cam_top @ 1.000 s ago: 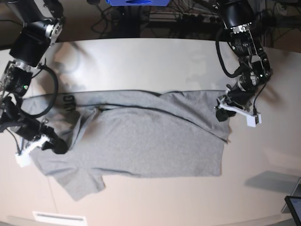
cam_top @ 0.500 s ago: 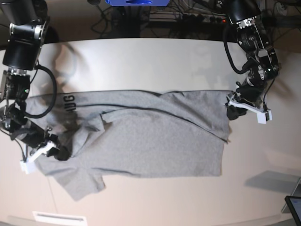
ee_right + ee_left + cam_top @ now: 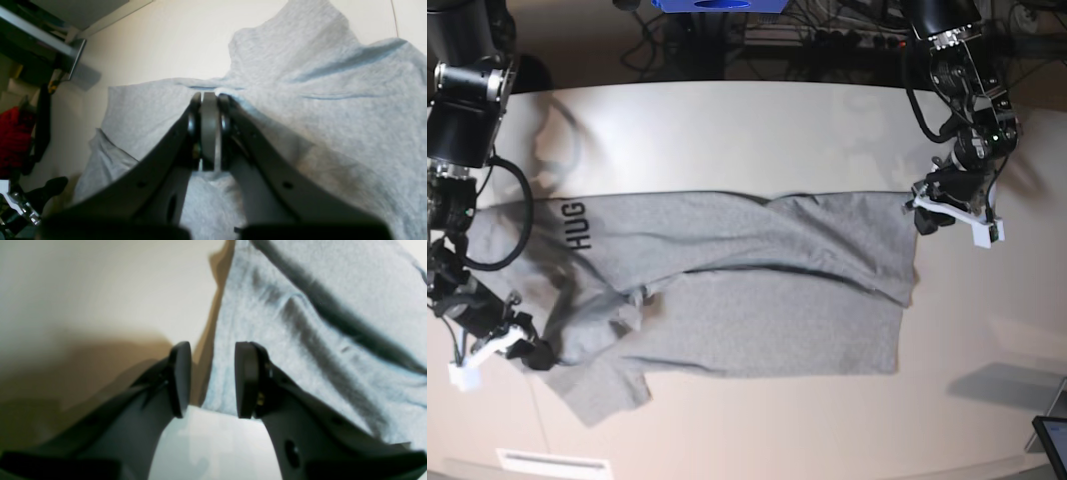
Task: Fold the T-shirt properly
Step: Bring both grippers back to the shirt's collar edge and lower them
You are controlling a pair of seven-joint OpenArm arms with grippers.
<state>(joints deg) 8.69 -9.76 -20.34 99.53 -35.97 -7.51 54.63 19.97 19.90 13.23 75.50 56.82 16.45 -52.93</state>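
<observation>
Left wrist view: left claw (image 3: 212,380), two dark fingers (image 3: 246,380) spread apart with nothing between them, hanging over the side edge of the grey T-shirt (image 3: 317,323); one finger over bare pale table (image 3: 83,290), the other over cloth; the shirt's edge runs up between them, dark creases slanting across the fabric. Right wrist view: right claw (image 3: 209,131), fingers pressed together, pinching a raised ridge of the T-shirt (image 3: 327,110); cloth spreads from the pinch to both sides and toward the far edge, where a sleeve-like flap points away; cream table (image 3: 160,43) beyond; dark frame and a red item at the far left, too blurred to name. Base view: T-shirt (image 3: 747,290) lying lengthwise across the middle of the table (image 3: 727,130), mostly flat, long folds slanting across the body, black lettering (image 3: 578,224) reading "HUG" near its left end, a sleeve (image 3: 607,390) jutting toward the near edge; right claw (image 3: 535,354) at the lower left, closed on bunched cloth just above that sleeve; left claw (image 3: 927,215) at the shirt's upper right corner, just beside the edge, whether touching cannot be told; blue object (image 3: 717,5) and cables behind the table; small dark screen corner (image 3: 1052,438) at the lower right
</observation>
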